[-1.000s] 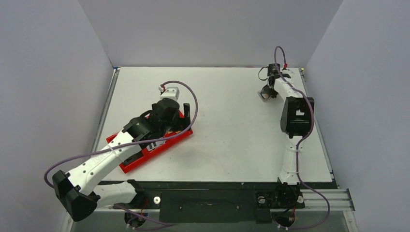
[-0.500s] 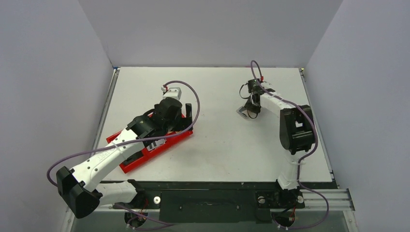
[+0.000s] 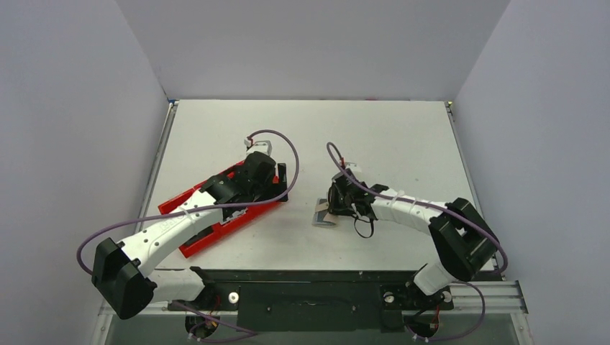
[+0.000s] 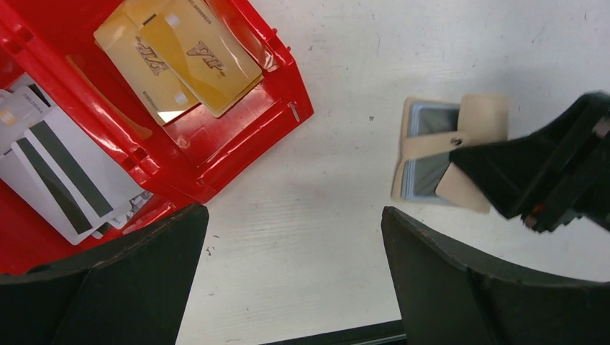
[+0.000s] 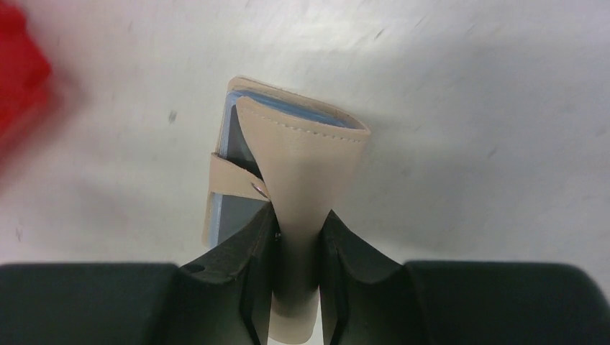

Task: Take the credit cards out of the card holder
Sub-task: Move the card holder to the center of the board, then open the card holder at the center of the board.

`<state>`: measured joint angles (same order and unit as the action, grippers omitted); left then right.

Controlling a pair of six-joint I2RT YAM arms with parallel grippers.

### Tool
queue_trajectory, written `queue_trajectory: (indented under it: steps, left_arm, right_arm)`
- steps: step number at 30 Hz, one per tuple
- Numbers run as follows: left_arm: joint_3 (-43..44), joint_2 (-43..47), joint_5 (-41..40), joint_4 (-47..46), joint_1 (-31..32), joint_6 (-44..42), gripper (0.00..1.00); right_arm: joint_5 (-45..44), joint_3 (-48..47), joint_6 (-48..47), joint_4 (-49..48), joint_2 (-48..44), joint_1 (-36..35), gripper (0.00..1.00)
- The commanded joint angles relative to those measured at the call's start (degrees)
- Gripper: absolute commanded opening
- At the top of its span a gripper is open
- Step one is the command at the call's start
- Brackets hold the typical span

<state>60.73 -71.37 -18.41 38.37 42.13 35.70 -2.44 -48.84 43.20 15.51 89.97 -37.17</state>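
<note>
The tan card holder point(image 5: 306, 154) lies near the table's middle front, just right of the red tray, and shows in the top view point(image 3: 321, 216) and the left wrist view point(image 4: 483, 115). My right gripper point(image 5: 298, 219) is shut on its flap, which stands bent up between the fingers. Light blue credit cards point(image 5: 236, 144) show inside the holder under a small tab; they also show in the left wrist view point(image 4: 430, 121). My left gripper point(image 4: 291, 212) is open and empty, hovering above bare table between tray and holder. In the top view it sits over the tray's far end point(image 3: 277, 183).
A long red plastic tray point(image 4: 244, 140) lies at the left point(image 3: 216, 230). It holds gold cards point(image 4: 194, 61) and white cards with black stripes point(image 4: 65, 172). The table's black front edge point(image 3: 309, 273) is close to the holder.
My right arm has swung from the far right corner to the middle front, carrying the card holder with it. My left gripper has come down slightly over the tray's end.
</note>
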Motion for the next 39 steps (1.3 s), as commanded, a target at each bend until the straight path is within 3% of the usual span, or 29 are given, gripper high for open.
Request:
queue_trajectory:
  steps: [1,6,8,18,21,29,39]
  left_arm:
    - [-2.04,-0.43,2.74,-4.65,-0.45,2.06,0.90]
    - [-4.79,-1.95,6.32,-7.85,-0.42,3.23,0.90]
    - [-5.45,-2.71,7.37,-8.66,-0.44,3.65,0.90]
    - [-7.99,-5.03,11.72,-12.23,0.05,4.56,0.90]
    - [-8.34,-5.61,11.93,-12.60,0.26,5.01,0.90]
    - [-8.81,-4.17,8.74,-10.88,0.09,6.68,0.89]
    - [-10.18,0.19,4.45,-8.62,-1.74,10.33,0.89]
  right_arm:
    - [4.63,5.84,-1.85,-5.46,-6.52,-4.11,0.12]
    - [5.10,8.92,-2.21,-4.36,-10.93,-5.69,0.56]
    - [4.81,9.25,-1.98,-3.38,-12.36,-5.65,0.63]
    - [-1.09,7.71,-0.53,2.38,-17.17,-6.19,0.64]
    - [-5.28,5.97,-0.77,5.13,-17.22,-9.46,0.64]
    - [-18.60,-0.86,-1.84,12.40,-10.82,-19.52,0.70]
    - [-24.96,-5.80,-1.85,15.75,-2.40,-25.15,0.73]
